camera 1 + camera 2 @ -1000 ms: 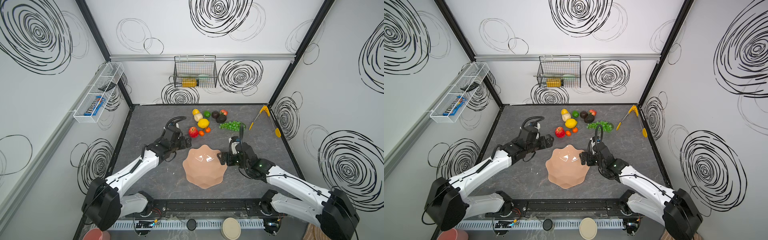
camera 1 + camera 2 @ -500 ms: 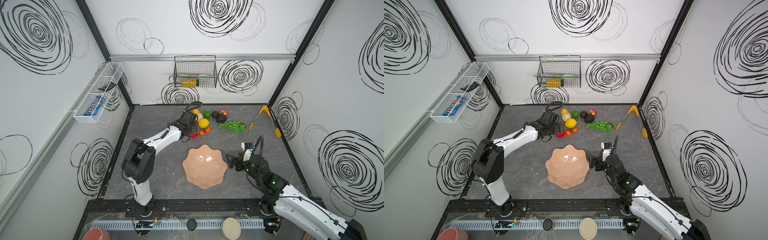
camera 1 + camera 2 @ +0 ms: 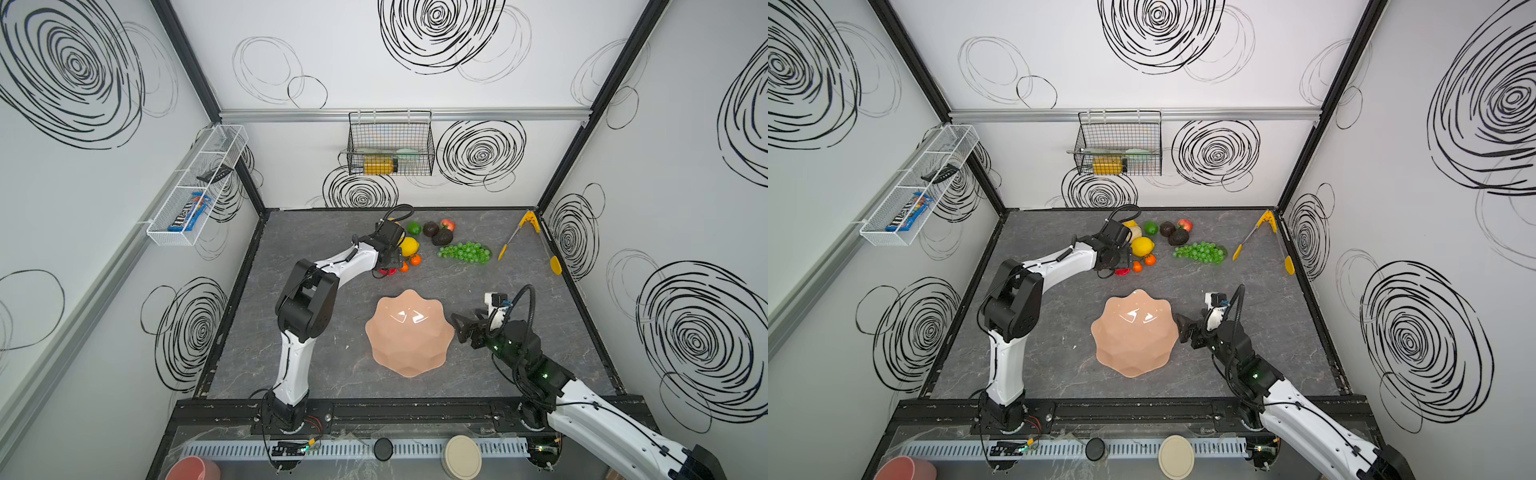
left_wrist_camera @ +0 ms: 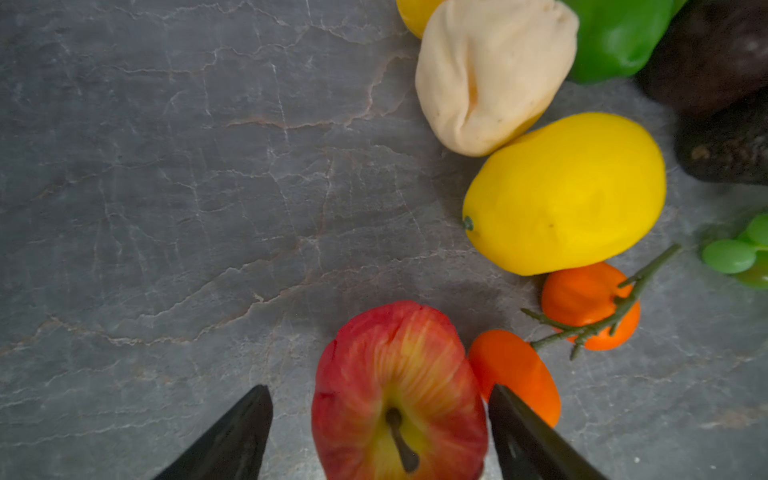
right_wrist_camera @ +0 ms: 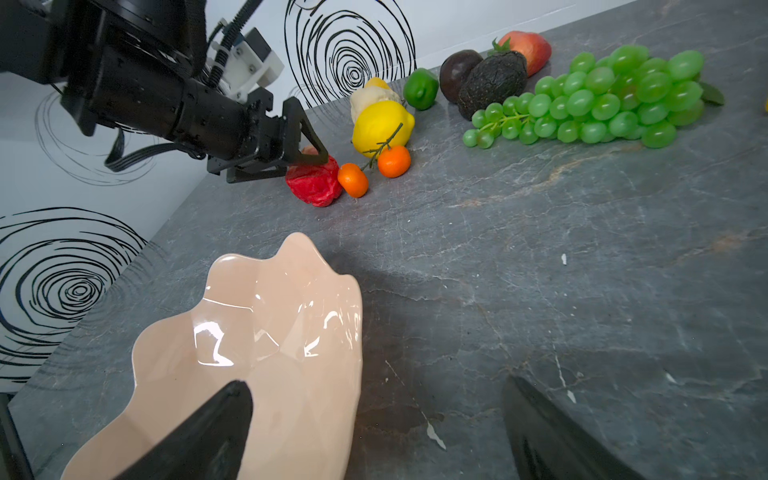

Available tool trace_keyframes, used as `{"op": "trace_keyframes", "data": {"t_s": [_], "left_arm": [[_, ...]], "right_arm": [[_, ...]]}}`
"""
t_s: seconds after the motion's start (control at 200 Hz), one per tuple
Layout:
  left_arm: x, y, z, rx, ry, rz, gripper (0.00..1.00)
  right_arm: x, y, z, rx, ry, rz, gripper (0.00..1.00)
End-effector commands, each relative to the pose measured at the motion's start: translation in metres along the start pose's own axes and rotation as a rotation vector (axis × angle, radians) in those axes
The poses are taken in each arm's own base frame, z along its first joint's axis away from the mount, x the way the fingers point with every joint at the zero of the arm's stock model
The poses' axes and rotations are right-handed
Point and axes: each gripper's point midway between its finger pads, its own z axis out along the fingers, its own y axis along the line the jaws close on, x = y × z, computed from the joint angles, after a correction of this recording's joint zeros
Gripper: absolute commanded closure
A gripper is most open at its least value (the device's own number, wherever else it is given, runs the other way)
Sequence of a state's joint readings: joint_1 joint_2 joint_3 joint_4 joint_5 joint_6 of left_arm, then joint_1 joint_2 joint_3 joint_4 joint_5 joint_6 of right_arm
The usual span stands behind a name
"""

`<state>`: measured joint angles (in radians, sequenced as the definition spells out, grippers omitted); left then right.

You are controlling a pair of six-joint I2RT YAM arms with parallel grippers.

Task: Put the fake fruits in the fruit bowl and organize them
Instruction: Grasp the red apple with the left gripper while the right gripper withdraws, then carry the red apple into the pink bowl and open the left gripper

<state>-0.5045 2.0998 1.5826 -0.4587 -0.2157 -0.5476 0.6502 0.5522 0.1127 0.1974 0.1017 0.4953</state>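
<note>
A red apple (image 4: 399, 395) lies stem-up on the grey table between the fingers of my left gripper (image 4: 379, 390), which is open with a gap on one side. Beside the apple are two small oranges (image 4: 590, 303), a lemon (image 4: 565, 195) and a pale pear (image 4: 490, 75). In a top view, the lime (image 3: 414, 227), avocados (image 3: 441, 237) and grapes (image 3: 464, 252) lie further right. The scalloped peach fruit bowl (image 3: 409, 332) sits empty at mid-table. My right gripper (image 5: 374, 382) is open just outside the bowl's right rim (image 5: 349, 332), holding nothing.
Yellow-tipped tongs (image 3: 515, 239) lie at the back right near the wall. A wire basket (image 3: 390, 143) hangs on the back wall and a mesh shelf (image 3: 195, 187) on the left wall. A cream disc (image 3: 460, 455) and a coral bowl (image 3: 193, 469) sit beyond the front rail.
My left arm has stretched out from beside the bowl to the fruit pile, and its jaws have narrowed around the apple. The right arm drew back slightly and now holds still.
</note>
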Motion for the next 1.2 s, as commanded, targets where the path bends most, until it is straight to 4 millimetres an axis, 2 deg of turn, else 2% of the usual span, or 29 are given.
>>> {"op": "trace_keyframes", "data": {"t_s": [0.0,0.07,0.265,0.47,0.56,0.66,0.761,0.806,0.881,1.026,1.096,1.196], "left_arm": [[-0.006,0.000,0.005,0.010,0.008,-0.016,0.23],[-0.005,-0.001,0.008,0.016,0.014,-0.016,0.29],[-0.004,-0.001,0.009,0.016,0.018,-0.015,0.34],[-0.011,0.005,-0.008,0.003,-0.019,-0.019,0.35],[-0.022,0.008,-0.029,0.005,-0.064,-0.024,0.35],[-0.035,0.009,-0.063,0.019,-0.129,-0.027,0.35],[-0.035,0.008,-0.103,0.026,-0.182,-0.007,0.35],[-0.030,0.007,-0.121,0.034,-0.196,0.004,0.35],[-0.009,0.000,-0.150,0.068,-0.198,0.039,0.35],[0.048,-0.023,-0.196,0.132,-0.164,0.178,0.35],[0.075,-0.030,-0.208,0.163,-0.132,0.226,0.35],[0.114,-0.039,-0.208,0.218,-0.053,0.260,0.35]], "right_arm": [[-0.007,0.003,0.001,-0.015,-0.036,0.002,0.03],[-0.008,0.003,0.001,-0.016,-0.036,0.003,0.03],[-0.005,0.002,0.004,-0.010,-0.021,0.004,0.03],[-0.006,0.001,0.004,-0.006,-0.023,0.005,0.03],[-0.004,0.000,0.004,-0.005,-0.020,0.005,0.03],[-0.005,0.000,0.004,-0.003,-0.023,0.007,0.03],[-0.005,-0.002,0.004,0.006,-0.024,0.007,0.03],[-0.005,-0.002,0.004,0.009,-0.023,0.007,0.03],[-0.004,-0.003,0.005,0.010,-0.023,0.006,0.03],[-0.004,-0.004,0.006,0.015,-0.023,0.006,0.03],[-0.003,-0.004,0.006,0.016,-0.018,0.006,0.03],[-0.002,-0.004,0.007,0.017,-0.012,0.007,0.03]]}}
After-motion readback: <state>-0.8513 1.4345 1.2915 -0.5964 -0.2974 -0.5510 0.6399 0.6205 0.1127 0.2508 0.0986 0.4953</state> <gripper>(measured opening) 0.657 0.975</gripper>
